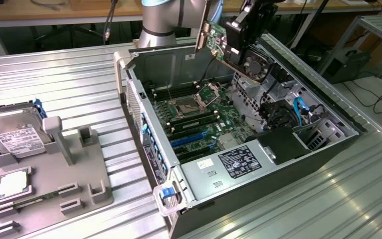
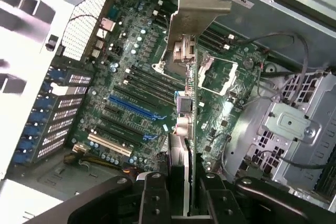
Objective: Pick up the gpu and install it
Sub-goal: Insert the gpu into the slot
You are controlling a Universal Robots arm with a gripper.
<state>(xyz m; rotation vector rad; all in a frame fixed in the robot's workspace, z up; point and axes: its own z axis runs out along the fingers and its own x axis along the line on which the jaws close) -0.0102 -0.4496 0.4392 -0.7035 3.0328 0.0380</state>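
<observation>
One grey holder (image 1: 51, 184) sits at eight o'clock in the exterior view, resting on the ribbed metal table (image 1: 65, 79). A silver hard drive (image 1: 12, 137) with a white label leans in the holder's far end, at nine o'clock. A small square silver chip (image 1: 13, 183) lies flat in a recess just beside the drive, toward seven o'clock.

At the centre, an open computer case (image 1: 244, 199) lies on its side with its interior facing up. The motherboard (image 1: 228, 117) is exposed on the case floor, with an open processor socket (image 1: 212, 89) near its twelve o'clock end.

At twelve o'clock the grey arm (image 1: 161, 20) rises behind the case. Toward one o'clock the claw (image 1: 238, 27) is clenched on the gpu (image 1: 254, 64). The card hangs tilted in the air over the open case, apart from the motherboard, with its round fan facing the camera and its board side toward the arm.

The wrist view looks down the card. The gpu (image 2: 193, 93) appears edge-on, and its silver end bracket (image 2: 197, 3) points away from the camera. Both black fingers (image 2: 152, 198) press on its near end. A blue slot (image 2: 134, 107) on the motherboard (image 2: 131, 77) lies beside the card's edge line; no contact is visible.

At three o'clock in the exterior view, blue cables (image 1: 300, 112) run beside a metal drive cage (image 1: 247, 97).
</observation>
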